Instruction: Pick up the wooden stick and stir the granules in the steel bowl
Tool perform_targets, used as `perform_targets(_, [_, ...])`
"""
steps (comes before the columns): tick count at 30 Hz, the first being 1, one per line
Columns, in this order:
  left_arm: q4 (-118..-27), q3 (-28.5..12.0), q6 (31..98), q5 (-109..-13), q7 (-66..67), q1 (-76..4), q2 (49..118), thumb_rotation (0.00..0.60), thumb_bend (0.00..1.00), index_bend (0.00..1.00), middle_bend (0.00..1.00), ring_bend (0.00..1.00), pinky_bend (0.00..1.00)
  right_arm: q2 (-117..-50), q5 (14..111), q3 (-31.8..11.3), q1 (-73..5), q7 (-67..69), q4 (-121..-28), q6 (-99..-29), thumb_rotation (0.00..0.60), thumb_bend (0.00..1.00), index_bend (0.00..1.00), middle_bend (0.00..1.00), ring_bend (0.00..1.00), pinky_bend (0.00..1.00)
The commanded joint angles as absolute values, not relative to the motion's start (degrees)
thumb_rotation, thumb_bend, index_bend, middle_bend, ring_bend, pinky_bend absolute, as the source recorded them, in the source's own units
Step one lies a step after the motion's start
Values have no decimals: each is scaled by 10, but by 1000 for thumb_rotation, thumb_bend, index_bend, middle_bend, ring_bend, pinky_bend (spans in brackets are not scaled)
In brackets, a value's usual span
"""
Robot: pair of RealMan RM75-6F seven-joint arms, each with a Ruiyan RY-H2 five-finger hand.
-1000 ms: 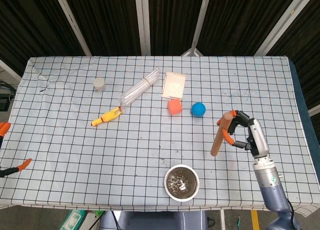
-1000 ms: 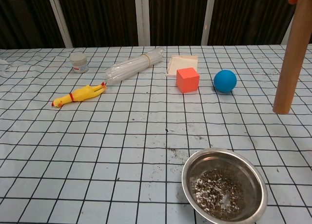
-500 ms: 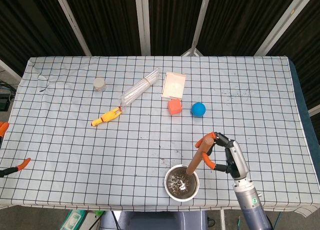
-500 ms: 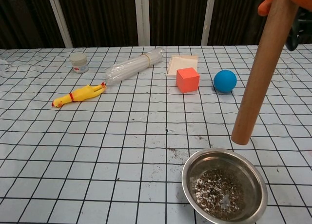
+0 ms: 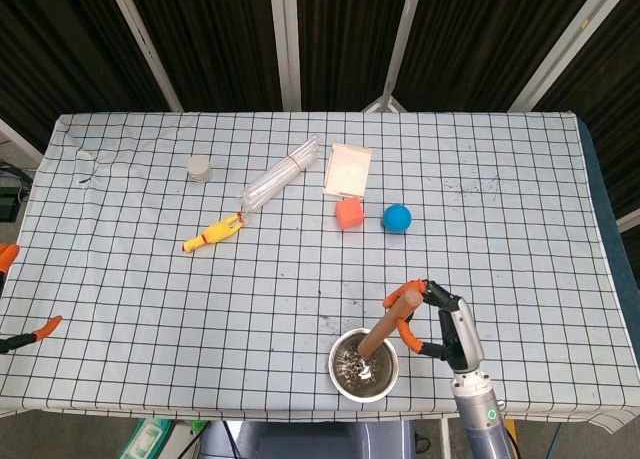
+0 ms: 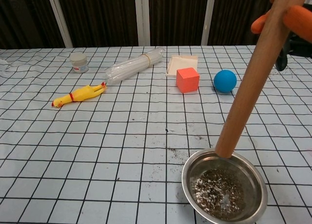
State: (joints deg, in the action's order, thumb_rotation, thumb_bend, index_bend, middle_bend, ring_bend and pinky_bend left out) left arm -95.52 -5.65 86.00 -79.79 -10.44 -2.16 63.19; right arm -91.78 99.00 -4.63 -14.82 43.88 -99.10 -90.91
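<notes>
Half a second on, I'm lowering the wooden stick (image 5: 378, 329), gripped in my right hand (image 5: 432, 317), toward the steel bowl (image 5: 364, 364); stirring's next.

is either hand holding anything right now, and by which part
The right hand grips the wooden stick by its upper end; the lower end dips at the steel bowl. The left hand, at the table's edge, holds nothing.
</notes>
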Motion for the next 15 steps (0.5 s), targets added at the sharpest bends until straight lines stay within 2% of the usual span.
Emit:
perform_targets(1, [-956, -57, 861, -797, -105, -21, 632, 600, 123, 0, 0, 0, 0, -945, 1005, -34, -145, 436, -957, -922, 600, 782, 886, 673, 645, 658])
perform_targets(15, [-955, -57, 857, -799, -111, -22, 629, 600, 123, 0, 0, 0, 0, -1007, 1013, -20, -139, 448, -851, -954, 600, 781, 888, 677, 648, 658])
